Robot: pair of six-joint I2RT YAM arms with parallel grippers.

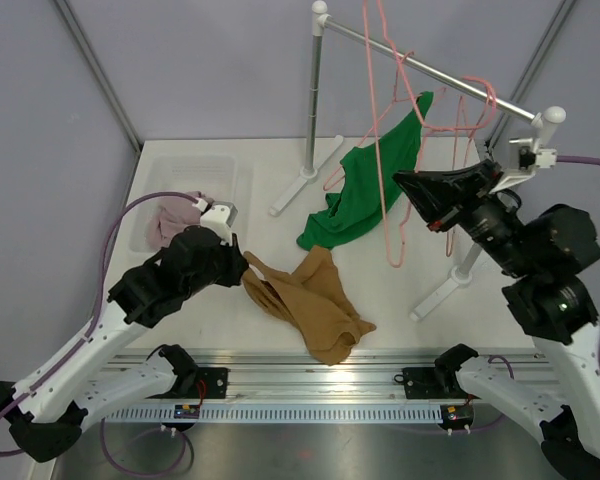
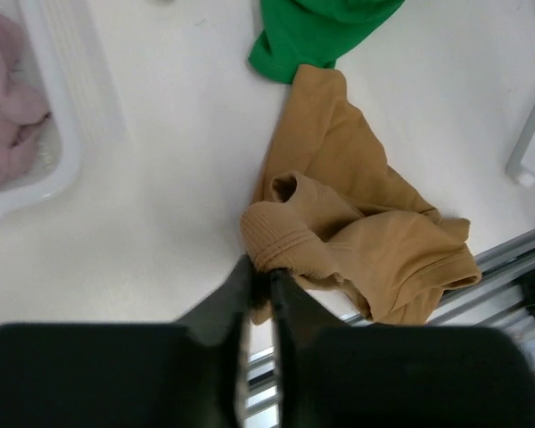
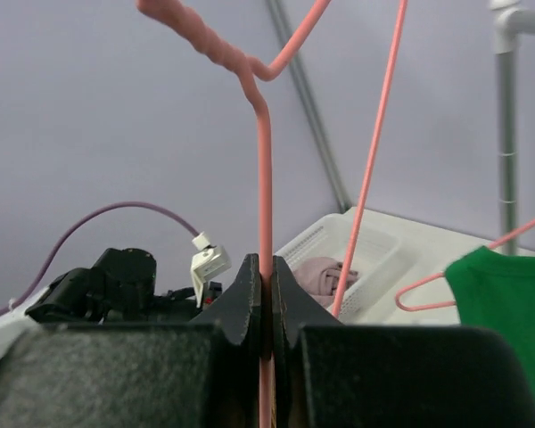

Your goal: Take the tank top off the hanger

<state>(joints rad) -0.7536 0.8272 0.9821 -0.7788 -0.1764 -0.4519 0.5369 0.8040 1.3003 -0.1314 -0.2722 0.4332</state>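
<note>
1. Between the fingertips of the left gripper [image 2: 260, 272] sits a ribbed fold of the tan tank top [image 2: 357, 223]. The jaws are drawn narrow and pinch the cloth at its near edge.
2. Beyond those fingertips the tank top lies crumpled on the white table [image 2: 178, 178], off any hanger. Its far end reaches the low end of a green garment [image 2: 321, 31].
3. Off to that gripper's left, in its wrist view, a white bin [image 2: 67, 143] holds a bundle of pink cloth [image 2: 9, 107].
4. The right gripper [image 3: 266, 276] is raised above the table, its fingers pressed together on the wire of a pink hanger [image 3: 265, 178]. The wire runs straight up from between them to a twisted neck.
5. Just to that gripper's right in its own view, a second pink wire [image 3: 374, 160] slants upward, and the green garment hangs past it.
6. Above the right gripper, the grey rail [image 1: 450, 75] carries the pink hangers. The green garment's upper end rises among them while its lower end rests on the table.
</note>
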